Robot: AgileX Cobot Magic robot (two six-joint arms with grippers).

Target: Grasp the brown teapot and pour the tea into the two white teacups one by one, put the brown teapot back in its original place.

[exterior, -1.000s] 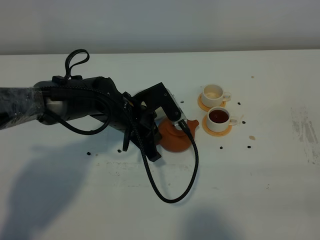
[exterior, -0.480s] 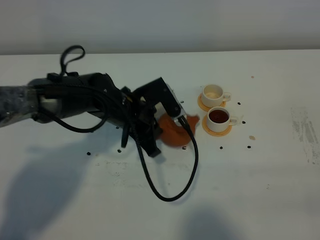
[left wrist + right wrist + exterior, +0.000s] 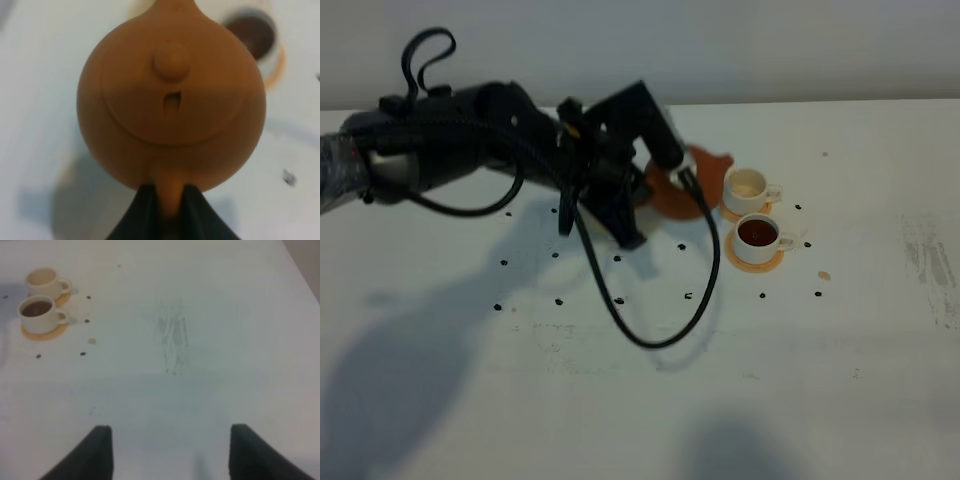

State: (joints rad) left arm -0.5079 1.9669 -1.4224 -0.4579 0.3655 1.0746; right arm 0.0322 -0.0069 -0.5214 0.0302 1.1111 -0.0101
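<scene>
The brown teapot hangs above the table, its spout reaching toward the far one of the two white teacups, which looks pale inside. The near teacup holds dark tea; each cup sits on an orange-tan coaster. My left gripper is shut on the teapot's loop handle; in the left wrist view the fingers pinch the handle below the knobbed lid. My right gripper stands open over bare table, far from the cups. The original place is partly in view under my left gripper.
A black cable loops down from the left arm over the table. Small dark specks lie scattered around, and a tan spot sits beside the cups. Grey scuff marks streak the table's right side.
The left arm has risen and swung back, carrying the teapot from beside the near cup up to the far cup.
</scene>
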